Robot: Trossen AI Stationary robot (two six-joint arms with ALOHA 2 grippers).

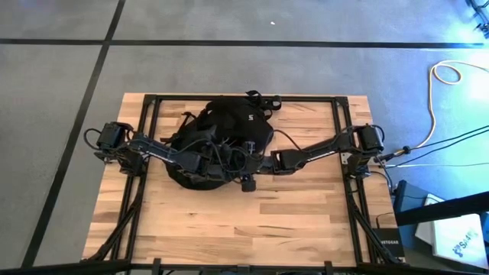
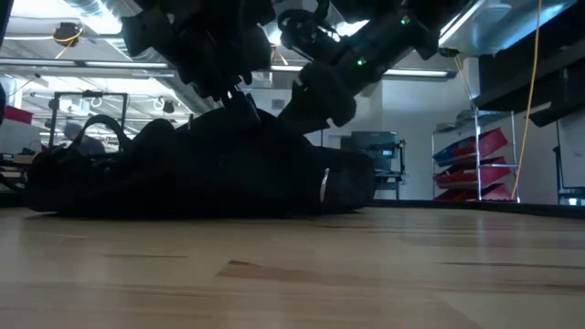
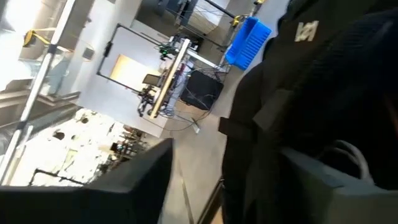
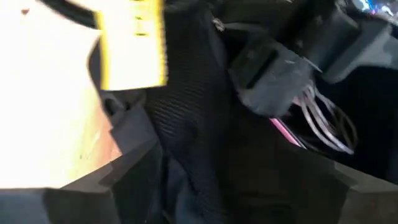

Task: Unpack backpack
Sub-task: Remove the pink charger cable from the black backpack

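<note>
The black backpack (image 1: 221,130) lies flat on the far middle of the wooden table (image 1: 252,221); the low view shows it as a low dark mound (image 2: 201,178). Both arms reach over its near half. My left gripper (image 1: 218,156) comes in level from the left and is open, with a black fabric edge (image 3: 249,149) in the gap between its fingers. My right gripper (image 1: 246,162) slants down from the right and is open, its fingers standing either side of ribbed black fabric (image 4: 199,143). A yellow tag (image 4: 134,43) shows on the backpack. My left gripper has the backpack's fabric edge (image 3: 261,124) between its spread fingers; whether a finger touches it I cannot tell. My right gripper straddles a ridge of ribbed fabric (image 4: 186,124) from above at a slant; whether its fingers (image 4: 99,180) touch the fabric I cannot tell.
The two grippers are close together over the backpack, and the left hand with its wires (image 4: 292,81) shows just beyond the right one. Black frame rails (image 1: 149,130) run along the table's sides. Bare wood lies toward the near edge (image 1: 252,237).
</note>
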